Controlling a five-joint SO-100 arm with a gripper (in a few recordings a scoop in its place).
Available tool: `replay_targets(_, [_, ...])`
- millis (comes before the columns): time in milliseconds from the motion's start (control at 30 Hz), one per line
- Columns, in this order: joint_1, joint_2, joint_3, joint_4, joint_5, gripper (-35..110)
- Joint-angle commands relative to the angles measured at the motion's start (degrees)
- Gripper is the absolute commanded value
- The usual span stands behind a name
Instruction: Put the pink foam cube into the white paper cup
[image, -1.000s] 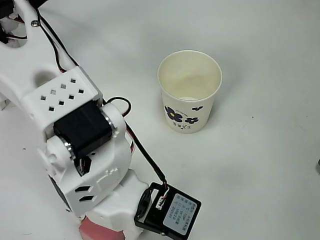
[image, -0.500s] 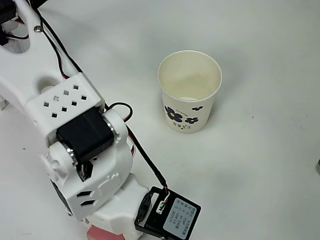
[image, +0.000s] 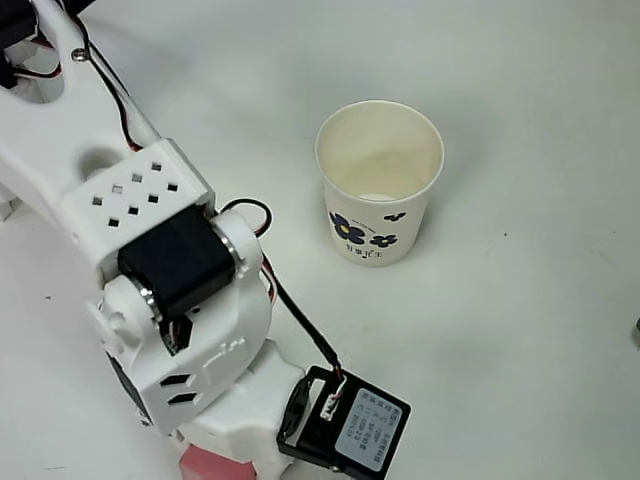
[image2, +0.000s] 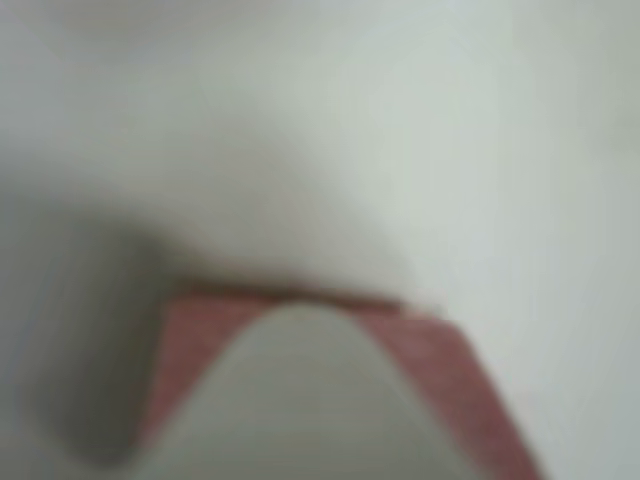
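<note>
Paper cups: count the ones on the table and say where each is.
1. The white paper cup stands upright and empty, up and right of the arm in the overhead view; the arm could hide more.

Pink foam cube (image: 205, 466) at bottom edge, mostly hidden, poss. lifted, white paper cup (image: 379, 183) upright, empty

In the overhead view the white arm (image: 170, 300) covers nearly all of the pink foam cube (image: 205, 466); only a corner shows beneath it, cut by the bottom edge. The hand is partly visible at the bottom edge. The wrist view is badly blurred: a pale rounded shape (image2: 300, 400) overlaps the cube (image2: 440, 380), hiding its middle.
</note>
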Motion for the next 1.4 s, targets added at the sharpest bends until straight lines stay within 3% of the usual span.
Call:
replay_targets(0, [-0.44, 5.10, -13.54, 5.80, -0.35, 16])
replay_targets(767, [-16.44, 5.98, -36.56, 25.93, 3.60, 16])
replay_targets(1367, [-31.03, 21.01, -21.97, 26.02, 17.23, 16])
